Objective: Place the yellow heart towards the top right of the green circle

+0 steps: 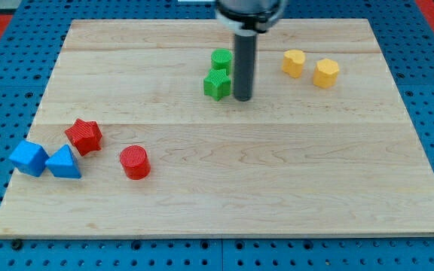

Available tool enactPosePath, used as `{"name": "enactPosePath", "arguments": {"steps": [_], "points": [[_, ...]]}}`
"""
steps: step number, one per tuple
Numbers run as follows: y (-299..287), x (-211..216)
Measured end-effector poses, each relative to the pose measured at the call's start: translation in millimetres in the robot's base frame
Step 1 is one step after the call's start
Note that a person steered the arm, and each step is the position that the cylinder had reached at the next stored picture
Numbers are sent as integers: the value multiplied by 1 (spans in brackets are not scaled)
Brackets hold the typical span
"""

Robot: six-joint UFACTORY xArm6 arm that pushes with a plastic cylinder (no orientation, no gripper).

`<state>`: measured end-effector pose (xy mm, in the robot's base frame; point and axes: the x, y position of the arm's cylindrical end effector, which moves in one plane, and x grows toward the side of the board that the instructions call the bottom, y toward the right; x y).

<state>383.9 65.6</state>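
Two yellow blocks lie at the view's top right, one [294,62] to the left and one [326,72] to the right. The left one is the heart. The green circle [221,60] sits at top centre, touching a green star [217,84] just below it. My tip [242,98] stands right next to the green star on its right side. The rod rises past the right edge of the green circle. The tip is well to the left of both yellow blocks and touches neither.
A red star [84,136] and a red cylinder [135,162] lie at the lower left. A blue cube-like block [29,157] and a blue triangle [64,162] sit near the board's left edge [21,162].
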Motion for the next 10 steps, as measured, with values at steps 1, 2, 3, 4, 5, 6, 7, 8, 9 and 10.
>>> {"name": "enactPosePath", "arguments": {"steps": [1, 2, 3, 4, 5, 6, 7, 8, 9, 10], "points": [[44, -17], [44, -24], [44, -31], [44, -32], [51, -39], [54, -67], [60, -75], [77, -80], [86, -96], [125, -96]]}}
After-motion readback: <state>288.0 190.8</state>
